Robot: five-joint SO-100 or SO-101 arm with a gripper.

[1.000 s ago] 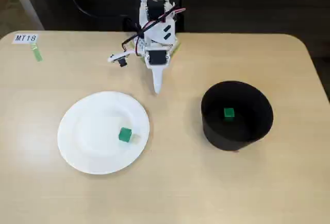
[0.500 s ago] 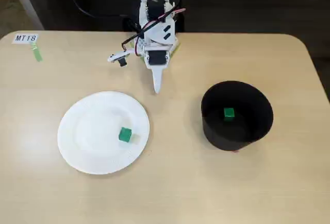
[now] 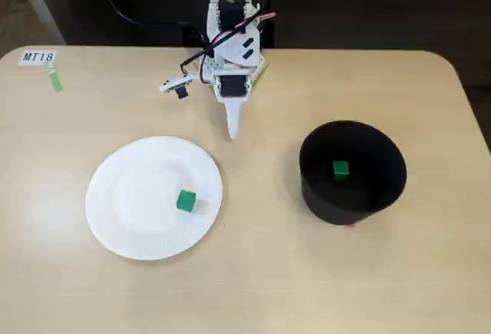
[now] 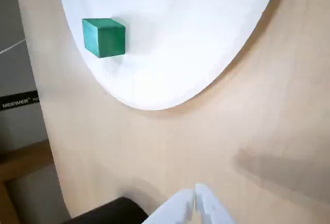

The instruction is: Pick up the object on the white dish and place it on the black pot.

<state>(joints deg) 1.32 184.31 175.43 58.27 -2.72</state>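
A tiny green cube (image 3: 186,201) lies on the round white paper plate (image 3: 130,196) at the front left of the table, toward the plate's right side. It also shows in the wrist view (image 4: 104,37) on the plate (image 4: 175,38). The black pot (image 3: 351,188) stands at the right, with a second green cube (image 3: 341,168) inside it. My gripper (image 3: 233,130) hangs folded near the arm's base at the back, fingers together and empty, pointing down at the table behind the plate. In the wrist view its white fingertips (image 4: 196,203) meet at the bottom edge.
A paper label reading MT18 (image 3: 38,57) and a small green strip (image 3: 55,81) lie at the back left corner. The tan table (image 3: 253,272) has rounded corners. The pot's rim shows as a dark shape (image 4: 103,213) in the wrist view.
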